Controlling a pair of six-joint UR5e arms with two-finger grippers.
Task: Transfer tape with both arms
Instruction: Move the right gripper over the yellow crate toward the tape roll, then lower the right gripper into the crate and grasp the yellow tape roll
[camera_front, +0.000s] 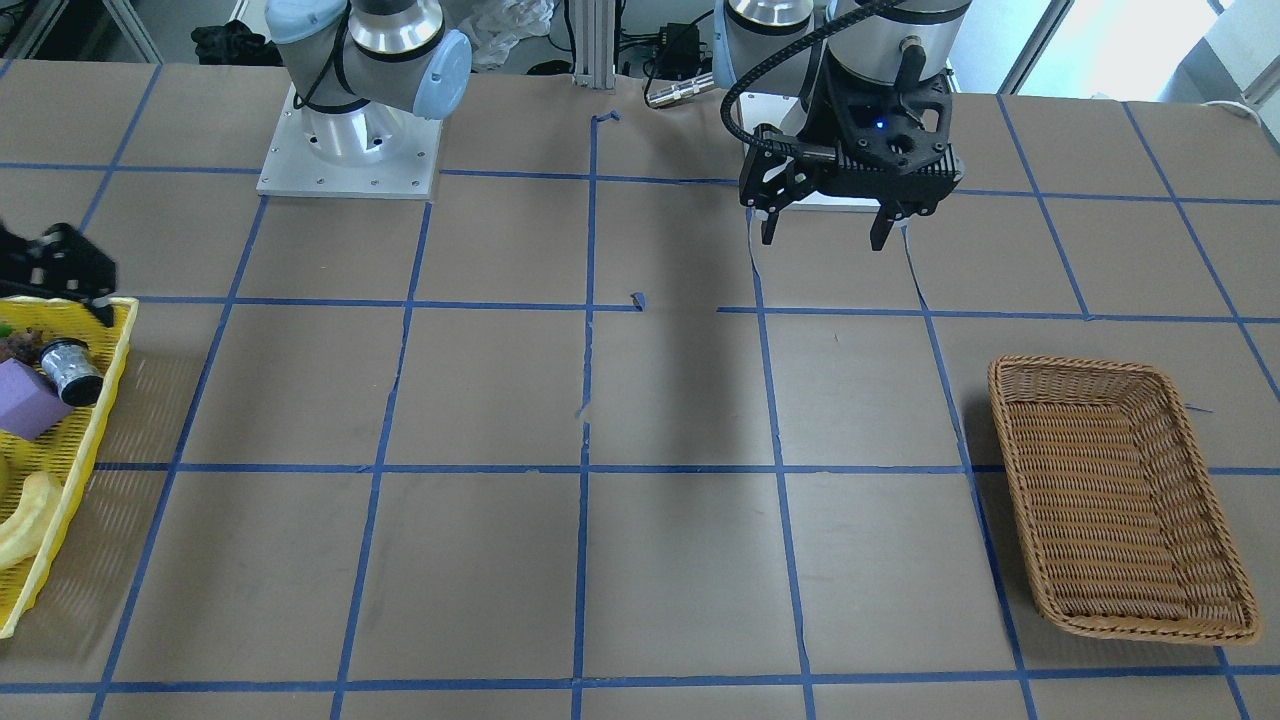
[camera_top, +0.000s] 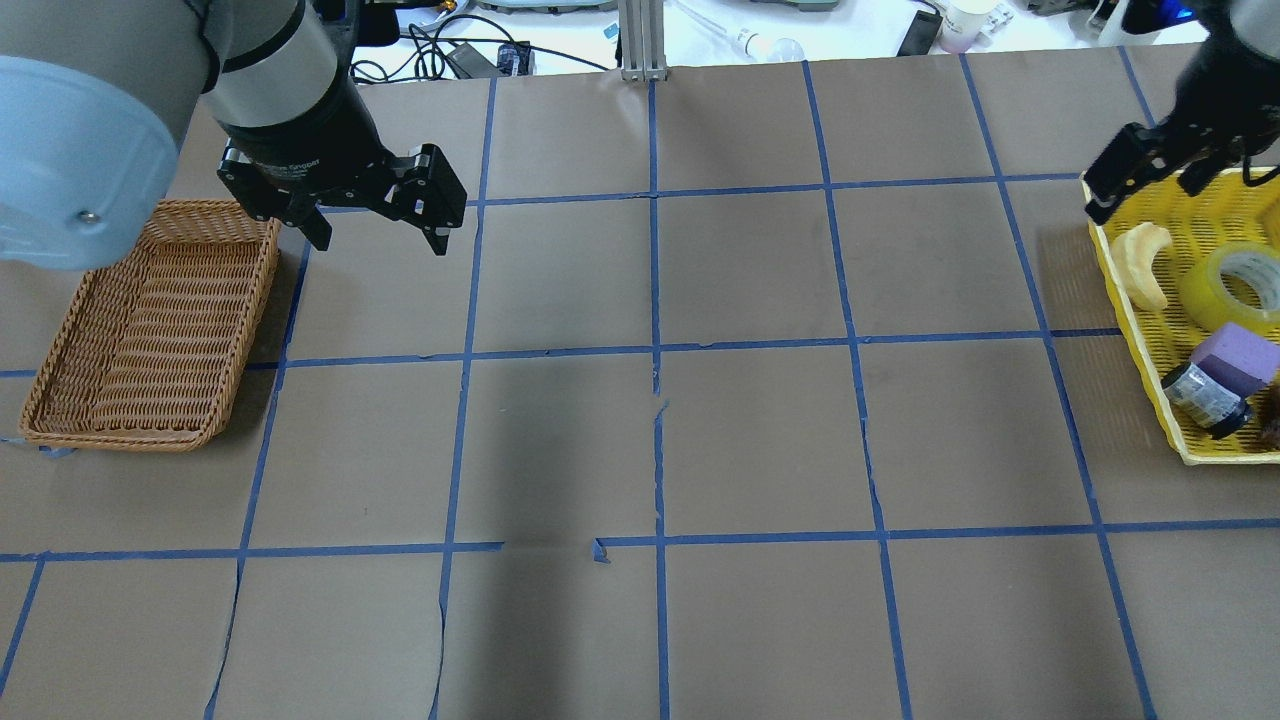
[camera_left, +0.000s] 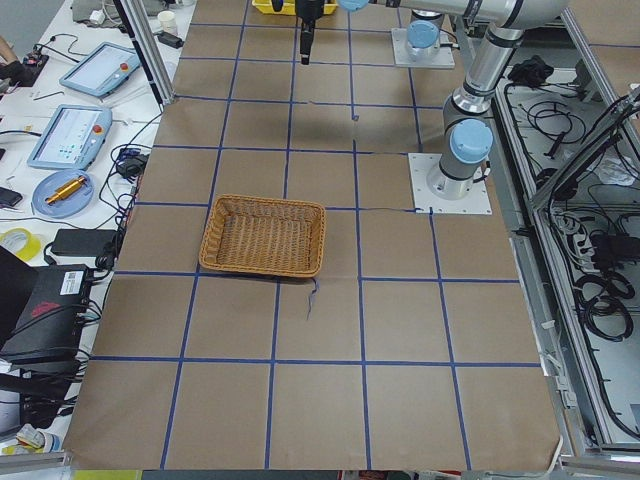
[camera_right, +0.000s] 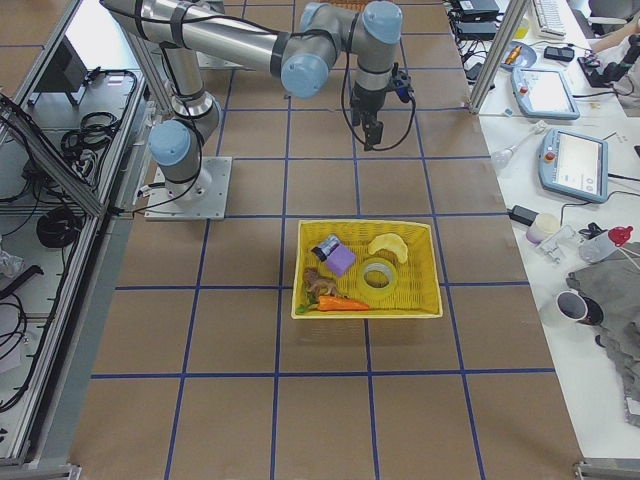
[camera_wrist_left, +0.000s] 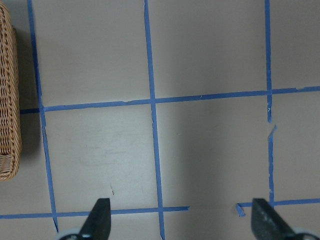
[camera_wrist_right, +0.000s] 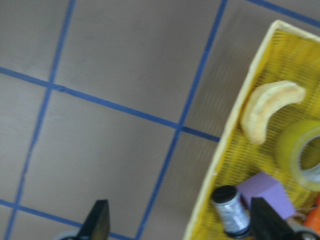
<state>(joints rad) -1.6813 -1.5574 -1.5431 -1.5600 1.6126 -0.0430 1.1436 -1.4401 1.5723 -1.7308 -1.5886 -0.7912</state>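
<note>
The yellow tape roll (camera_top: 1240, 280) lies flat in a yellow basket (camera_top: 1165, 335) at the table's right end. It also shows in the exterior right view (camera_right: 378, 277) and at the right edge of the right wrist view (camera_wrist_right: 300, 152); it is out of the front view. My right gripper (camera_top: 1145, 200) is open and empty, hovering over the basket's far left corner, short of the tape. My left gripper (camera_top: 380, 243) is open and empty, above the bare table just right of a brown wicker basket (camera_top: 150, 320).
The yellow basket also holds a croissant (camera_top: 1145, 262), a purple block (camera_top: 1235, 360), a small silver-and-black roll (camera_top: 1205, 397) and a carrot (camera_right: 340, 302). The wicker basket (camera_front: 1100, 480) is empty. Blue tape lines grid the brown table.
</note>
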